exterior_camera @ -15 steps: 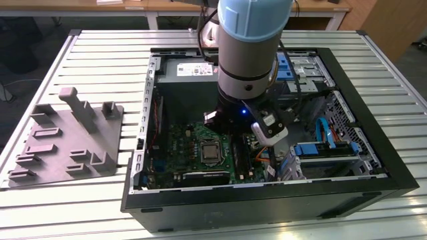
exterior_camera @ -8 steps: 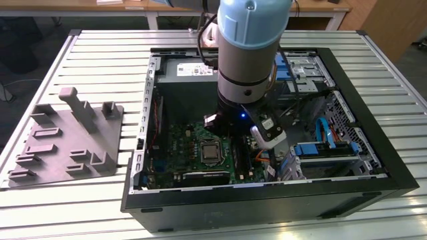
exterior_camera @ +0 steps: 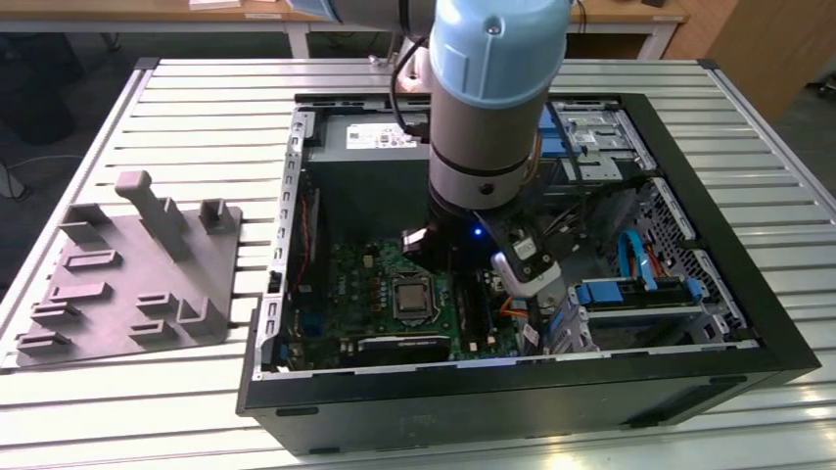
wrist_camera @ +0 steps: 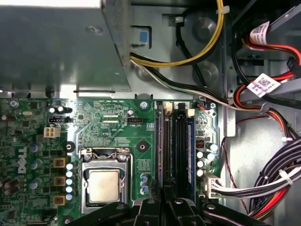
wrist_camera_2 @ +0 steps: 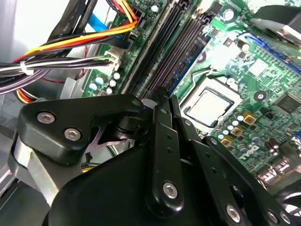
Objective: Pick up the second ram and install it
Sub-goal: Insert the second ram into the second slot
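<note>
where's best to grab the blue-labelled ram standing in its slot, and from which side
Probably by its long top edge, near the middle, pinching across the two flat faces and coming from straight above. In the first wrist view the ram stands on edge in the motherboard, so only that edge is free. The neighbouring slot and the capacitors crowd its sides.

An open black computer case (exterior_camera: 770, 323) is laid on a slatted metal table (exterior_camera: 196, 108). Inside it, a green motherboard (wrist_camera: 117, 127) is seen, with a silver processor (wrist_camera: 104, 185) held in its metal socket frame. Long black memory slots (wrist_camera: 168, 141) are lined up just beside the socket. Bundled cables (wrist_camera: 263, 181) in black, red, yellow and white are routed along the case wall. A grey moulded fixture tray (exterior_camera: 131, 274) is set on the table at the exterior view's left, apart from the case.
</note>
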